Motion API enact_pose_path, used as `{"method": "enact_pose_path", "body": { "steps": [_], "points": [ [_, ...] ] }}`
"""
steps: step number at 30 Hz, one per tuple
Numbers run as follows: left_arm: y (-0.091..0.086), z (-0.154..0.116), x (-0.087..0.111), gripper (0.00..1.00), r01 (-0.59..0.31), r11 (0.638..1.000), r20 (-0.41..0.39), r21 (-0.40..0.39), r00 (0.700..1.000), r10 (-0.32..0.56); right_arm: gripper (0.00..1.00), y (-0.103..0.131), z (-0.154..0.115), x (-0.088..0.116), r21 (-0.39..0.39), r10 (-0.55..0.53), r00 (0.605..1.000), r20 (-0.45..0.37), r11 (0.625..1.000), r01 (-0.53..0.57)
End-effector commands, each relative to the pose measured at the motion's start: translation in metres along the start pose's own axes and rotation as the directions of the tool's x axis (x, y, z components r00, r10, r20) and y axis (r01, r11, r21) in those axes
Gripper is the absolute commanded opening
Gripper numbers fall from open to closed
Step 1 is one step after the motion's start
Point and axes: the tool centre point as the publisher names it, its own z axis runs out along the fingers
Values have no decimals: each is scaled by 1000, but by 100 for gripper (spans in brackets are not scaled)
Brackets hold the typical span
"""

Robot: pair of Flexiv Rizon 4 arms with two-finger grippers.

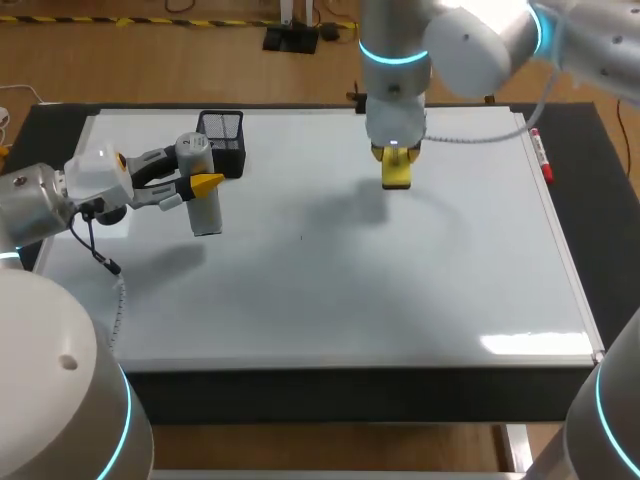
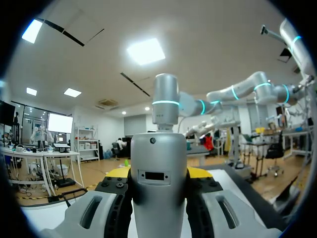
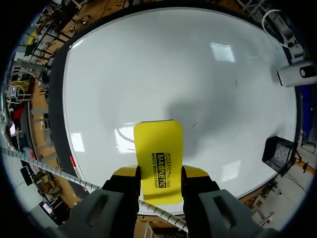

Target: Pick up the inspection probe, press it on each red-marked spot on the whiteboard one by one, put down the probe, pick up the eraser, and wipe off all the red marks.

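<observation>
Whiteboard (image 1: 330,300): a couple of small thin marks visible. Left claw (image 1: 203,188) clamps the probe (image 1: 206,214) near the left edge, beside the basket (image 1: 222,135). Right claw (image 3: 158,174) pinches the eraser (image 3: 157,144) at the far edge. Wiping stage, probably; probe not yet set down.

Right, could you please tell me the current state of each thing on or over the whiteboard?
left pincer: shut on the inspection probe.
inspection probe: held roughly upright, apparently off the whiteboard.
right pincer: shut on the eraser.
eraser: held above the whiteboard, casting a shadow.
whiteboard: a couple of small thin marks visible.
mesh holder: standing upright.
marker: lying flat along the whiteboard's right edge.
</observation>
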Motion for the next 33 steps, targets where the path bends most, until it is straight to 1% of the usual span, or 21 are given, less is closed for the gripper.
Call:
{"method": "enact_pose_path", "body": {
  "steps": [1,3,7,9,10,12,13,26,33],
  "points": [
    [-1,0,1,0,-1,1000,2,1,1000,1,0,-22,11,-2,-48,-17,1000,0,999,17],
    [-1,0,1,0,-1,1000,2,1,1000,1,0,-27,16,0,-50,-14,1000,-6,999,14],
    [-1,0,1,0,-1,1000,2,1,1000,1,0,-32,23,2,-61,-19,1000,7,998,20],
    [-1,0,1,0,-1,1000,2,1,1000,1,0,-35,27,3,-69,-23,1000,20,997,24],
    [-1,0,1,0,-1,1000,2,1,1000,1,0,-35,29,3,-77,-35,999,41,996,39],
    [-1,0,1,0,-1,1000,2,1,1000,1,0,-36,33,4,-79,-37,999,26,996,39],
    [-1,0,1,0,-1,1000,2,1,1000,1,0,-36,34,4,-83,-40,998,38,996,43],
    [-1,0,1,0,-1,1000,2,1,1000,1,0,-44,44,8,-82,-53,998,45,995,57],
    [-1,0,1,0,-1,1000,2,1,1000,1,0,-46,53,9,-95,-47,997,61,994,52]
  ]
}}
